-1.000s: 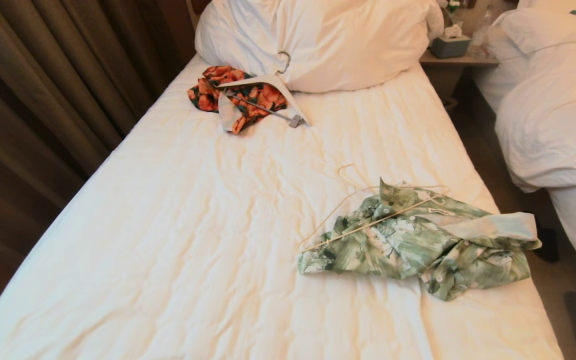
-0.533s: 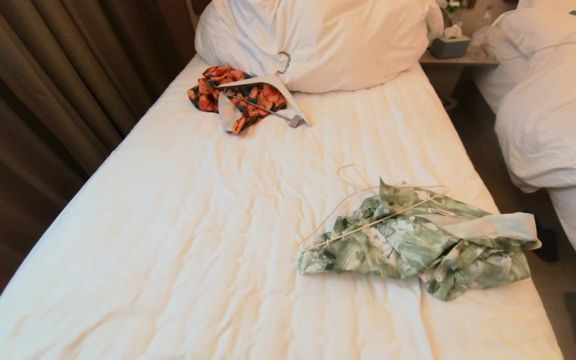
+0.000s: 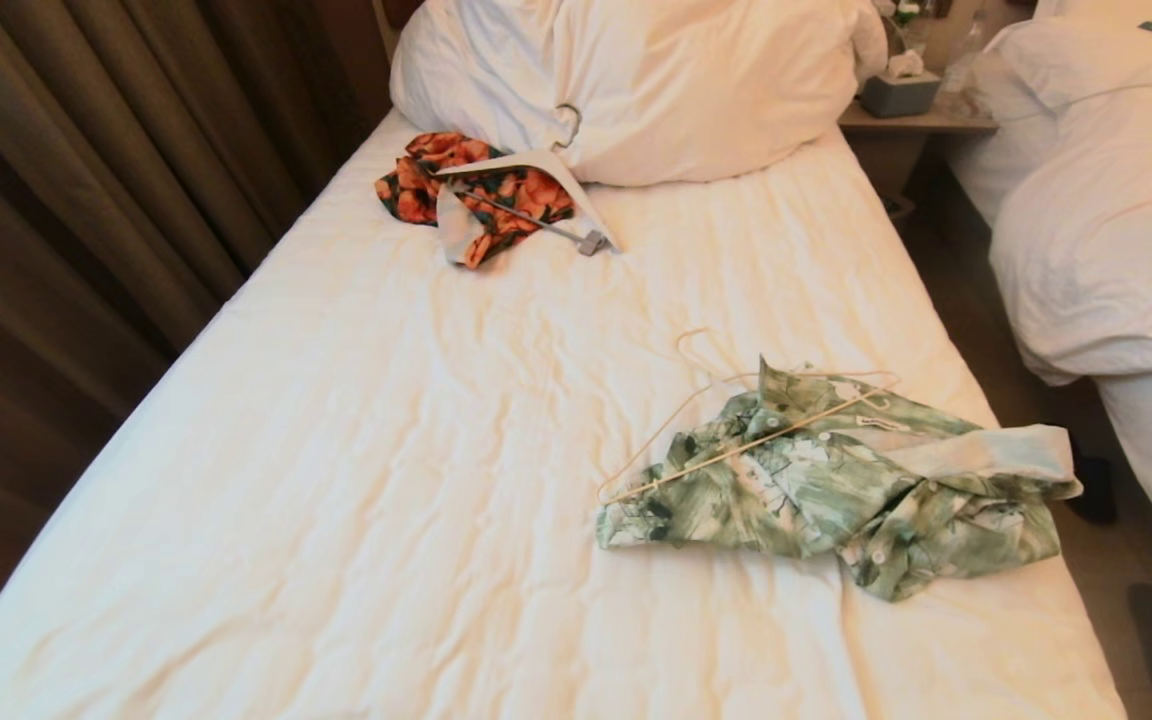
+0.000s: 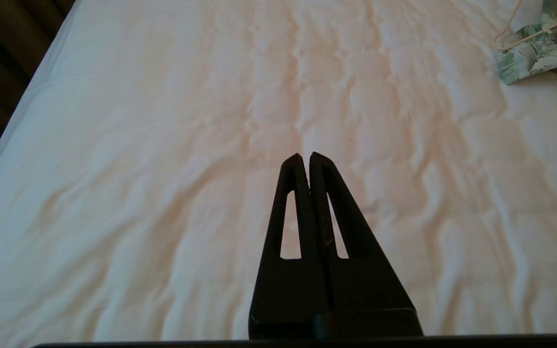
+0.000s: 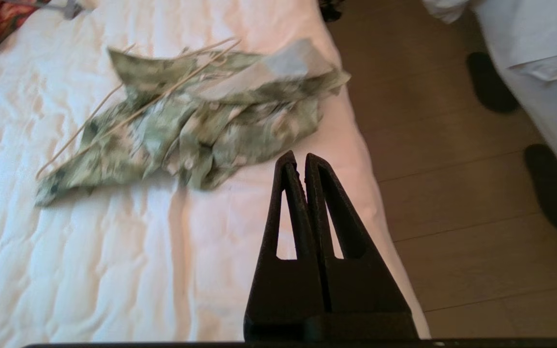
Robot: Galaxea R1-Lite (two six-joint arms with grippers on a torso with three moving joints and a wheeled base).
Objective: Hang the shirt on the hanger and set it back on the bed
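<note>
The green and white leaf-print shirt [image 3: 836, 490] lies crumpled near the right edge of the bed [image 3: 386, 480]. On top of it rests the thin cream hanger [image 3: 736, 445], its hook reaching onto the bare sheet toward the pillows. Neither gripper shows in the head view. My left gripper [image 4: 305, 157] is shut and empty above bare sheet, with a corner of the shirt [image 4: 539, 48] far off. My right gripper [image 5: 300, 157] is shut and empty over the bed's right edge, a short way from the shirt [image 5: 201, 116] and hanger [image 5: 138, 106].
An orange floral garment [image 3: 486, 195] with a broad white clip hanger [image 3: 536, 170] lies by the big pillows [image 3: 636, 80]. A neighbouring bed with a heaped duvet [image 3: 1106, 220] stands to the right across a strip of wooden floor [image 5: 452, 169] with dark slippers [image 5: 549, 188]. Curtains [image 3: 86, 200] hang at left.
</note>
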